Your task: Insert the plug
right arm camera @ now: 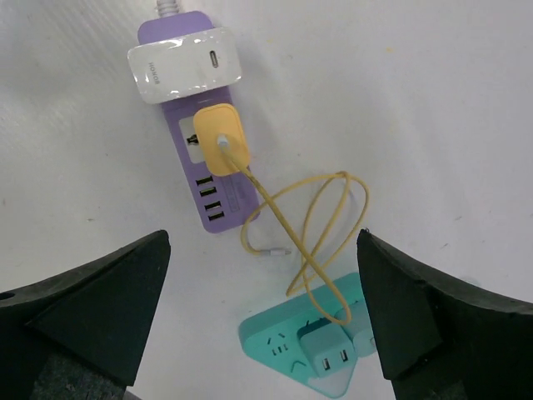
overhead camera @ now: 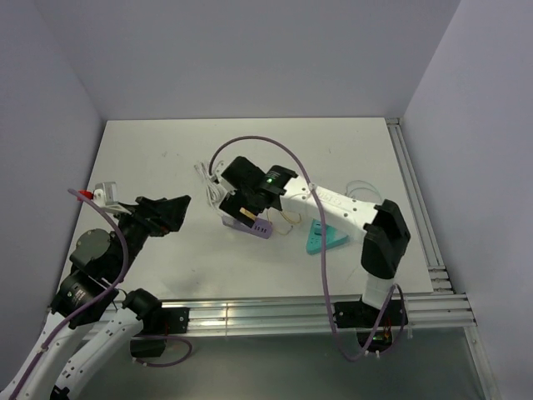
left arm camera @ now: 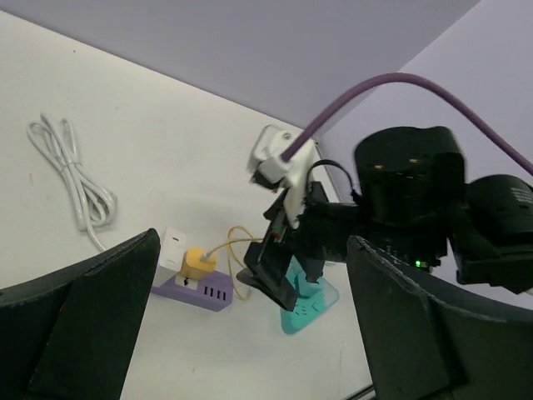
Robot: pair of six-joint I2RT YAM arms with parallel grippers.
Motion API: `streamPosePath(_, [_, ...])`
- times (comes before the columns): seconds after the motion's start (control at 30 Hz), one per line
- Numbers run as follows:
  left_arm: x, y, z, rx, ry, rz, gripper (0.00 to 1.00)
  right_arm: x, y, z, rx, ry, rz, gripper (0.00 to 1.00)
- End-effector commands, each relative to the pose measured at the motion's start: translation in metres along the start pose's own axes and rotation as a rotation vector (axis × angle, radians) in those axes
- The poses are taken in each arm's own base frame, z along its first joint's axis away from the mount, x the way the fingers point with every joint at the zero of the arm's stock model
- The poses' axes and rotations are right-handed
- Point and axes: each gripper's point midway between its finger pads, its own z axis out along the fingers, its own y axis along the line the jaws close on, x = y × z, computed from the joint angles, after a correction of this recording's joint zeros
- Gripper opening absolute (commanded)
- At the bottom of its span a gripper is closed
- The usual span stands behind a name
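Plug [right arm camera: 221, 142] is on the purple power strip [right arm camera: 212, 196], sitting flat on the socket face and touching the white charger block [right arm camera: 183, 71] plugged in beside it. It is a small yellow-tan piece, squarish with rounded corners and a smooth matte look.

The thin yellow cable [right arm camera: 321, 217] comes out of the middle of its top face, curls into loose loops on the table [right arm camera: 433, 100], and crosses onto the teal power strip [right arm camera: 283, 342]. One loose end lies on the table just beside the purple strip. The teal strip is triangular with soft corners and carries a small teal block [right arm camera: 329, 354] with two ports.

The purple strip is long and narrow, with a row of four slots below the plug. The white charger block is glossy, wider than the strip, and has one oval port on top.

Right pincer [right arm camera: 262, 250] hangs above all this with its black fingers spread wide and nothing between them, and the view down to the plug is clear. From the left wrist view, the right arm's black wrist stands over the teal strip and covers part of it, with a purple hose [left arm camera: 375, 87] arching over.

Left pincer [left arm camera: 250, 258] is well off to the side, jaws wide and empty. A white cord [left arm camera: 71, 175] lies bundled on the table, apart from the strips.
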Motion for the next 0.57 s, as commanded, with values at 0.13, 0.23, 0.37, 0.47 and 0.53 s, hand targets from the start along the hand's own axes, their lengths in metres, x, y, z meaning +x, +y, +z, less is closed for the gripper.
streamPosePath(0.13, [0.008,0.001,0.005,-0.055,0.056,-0.098,1.00,-0.009,-0.025,-0.052,0.139,-0.229,0.346,1.00])
streamPosePath(0.23, [0.024,0.012,0.011,-0.105,0.102,-0.115,1.00,0.005,-0.028,-0.059,0.163,-0.275,0.492,1.00])
streamPosePath(0.37, [0.033,0.014,0.013,-0.098,0.113,-0.148,0.99,0.023,-0.022,-0.062,0.154,-0.324,0.648,1.00])
streamPosePath(0.47, [0.040,0.015,0.013,-0.086,0.126,-0.164,0.99,0.037,-0.017,-0.069,0.113,-0.392,0.724,1.00])
streamPosePath(0.53, [0.043,0.010,0.011,-0.045,0.129,-0.181,0.99,0.036,-0.011,-0.086,0.012,-0.544,0.777,1.00])
